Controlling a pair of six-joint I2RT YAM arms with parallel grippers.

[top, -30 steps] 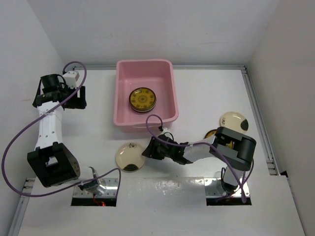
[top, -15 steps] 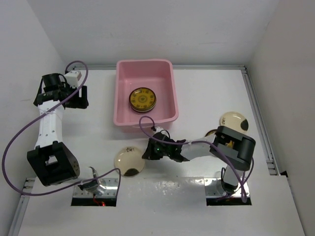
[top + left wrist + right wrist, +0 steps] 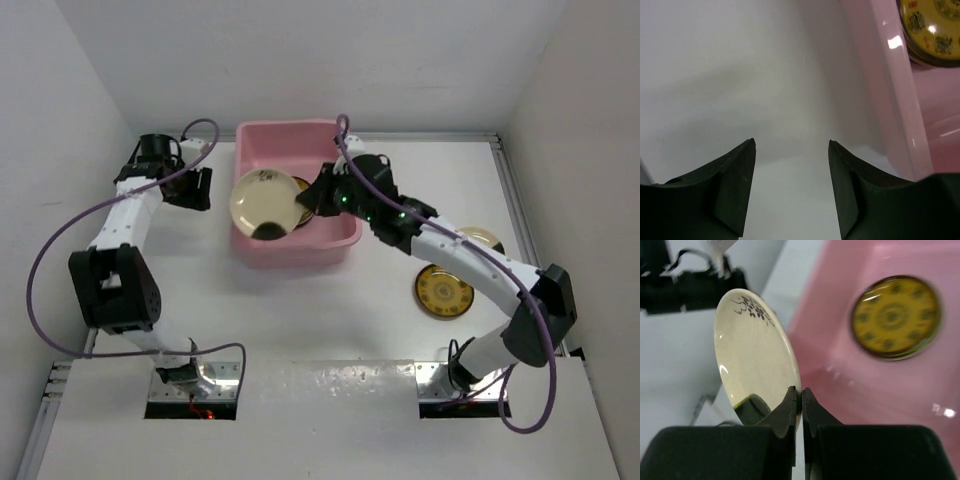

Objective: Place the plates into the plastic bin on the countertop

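Note:
My right gripper [image 3: 303,203] [image 3: 801,389] is shut on the rim of a cream plate with a dark patch [image 3: 262,202] [image 3: 754,367], held tilted in the air over the left edge of the pink plastic bin [image 3: 338,245] [image 3: 875,385]. A yellow-brown patterned plate [image 3: 895,316] lies in the bin, mostly hidden behind the held cream plate in the top view. On the countertop lie another yellow-brown patterned plate [image 3: 444,290] and a cream plate [image 3: 484,238] partly under the right arm. My left gripper [image 3: 196,188] [image 3: 791,145] is open and empty, just left of the bin [image 3: 890,90].
White walls close the countertop [image 3: 330,330] at the back and both sides. A metal edge rail [image 3: 522,235] runs along the right side. Purple cables loop from both arms. Mounting plates [image 3: 195,385] sit at the near edge.
My right gripper has lifted the cream plate with the dark patch from the front of the countertop and carried it up over the bin's left edge. My left gripper moved right, toward the bin.

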